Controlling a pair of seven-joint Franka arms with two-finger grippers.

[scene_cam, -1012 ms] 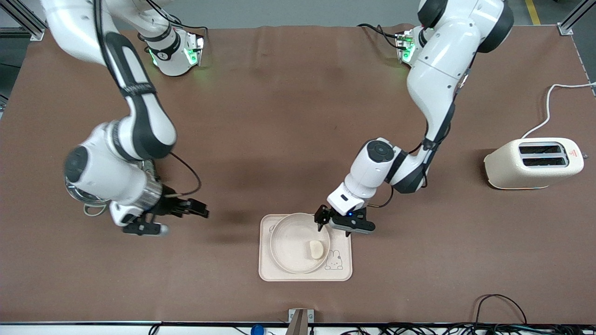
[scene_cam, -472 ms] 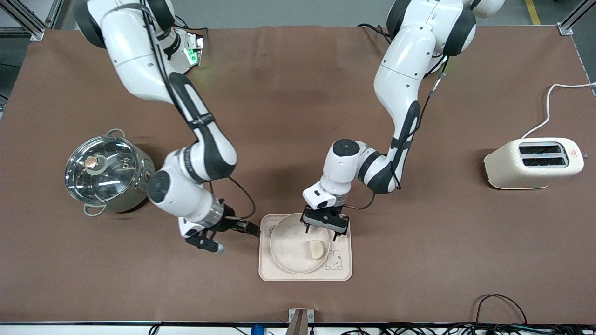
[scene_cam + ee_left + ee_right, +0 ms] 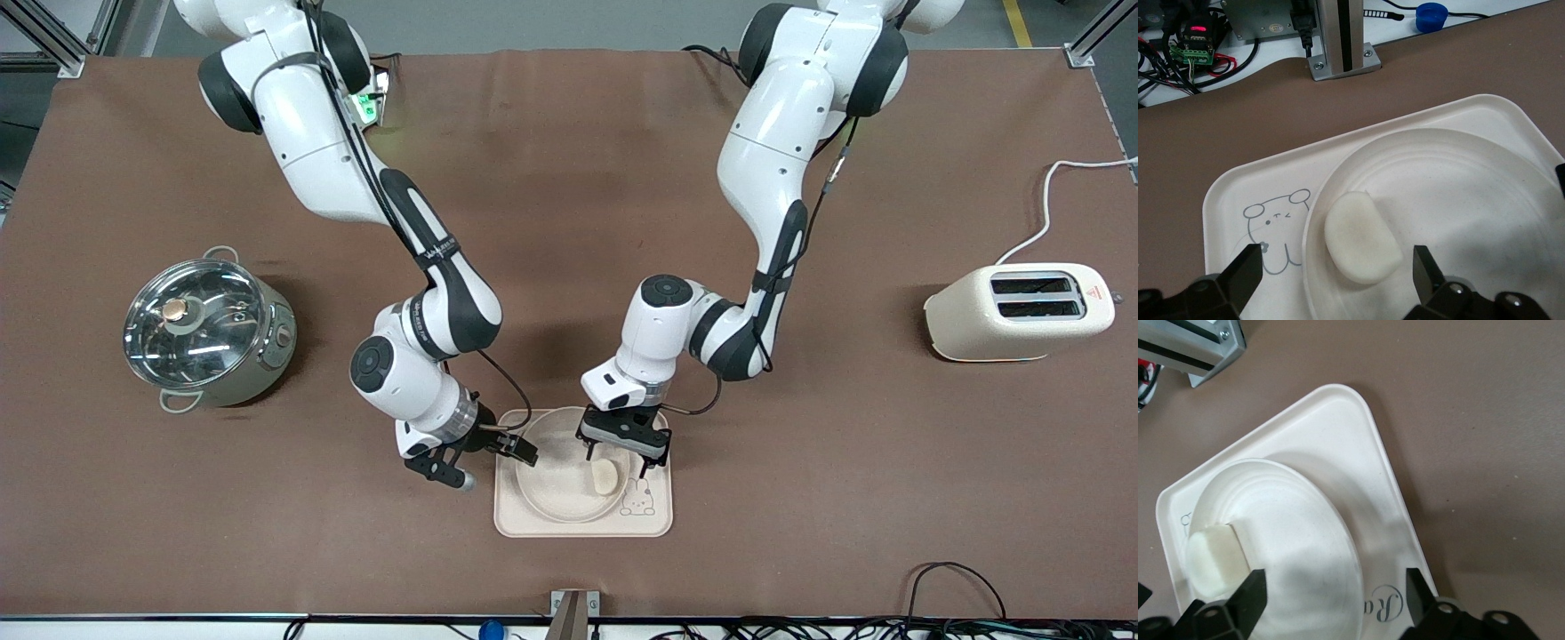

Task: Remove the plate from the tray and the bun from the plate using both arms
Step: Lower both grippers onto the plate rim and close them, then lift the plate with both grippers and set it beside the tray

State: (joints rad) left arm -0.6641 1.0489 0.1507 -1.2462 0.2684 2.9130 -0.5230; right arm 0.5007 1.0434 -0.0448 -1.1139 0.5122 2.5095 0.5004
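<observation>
The cream plate [image 3: 551, 480] lies on the rectangular rabbit tray [image 3: 533, 526]. The pale bun [image 3: 605, 480] lies in the plate, on the side toward the left arm's end. My left gripper [image 3: 613, 460] is open just above the bun. In the left wrist view the bun [image 3: 1361, 237] sits between the two fingers of my left gripper [image 3: 1337, 277], apart from both. My right gripper [image 3: 491, 462] is open over the tray's edge at the right arm's end. In the right wrist view my right gripper [image 3: 1335, 597] spans the plate's rim [image 3: 1338, 520], and the bun [image 3: 1215, 560] shows too.
A steel pot with a glass lid [image 3: 206, 329] stands toward the right arm's end. A cream toaster [image 3: 1018, 311] with a white cable stands toward the left arm's end. A metal bracket [image 3: 573, 609] is at the table's near edge.
The right arm swung from over the pot to the tray's edge, uncovering the pot. The left gripper moved from the plate's rim to over the bun. Plate and bun have not moved.
</observation>
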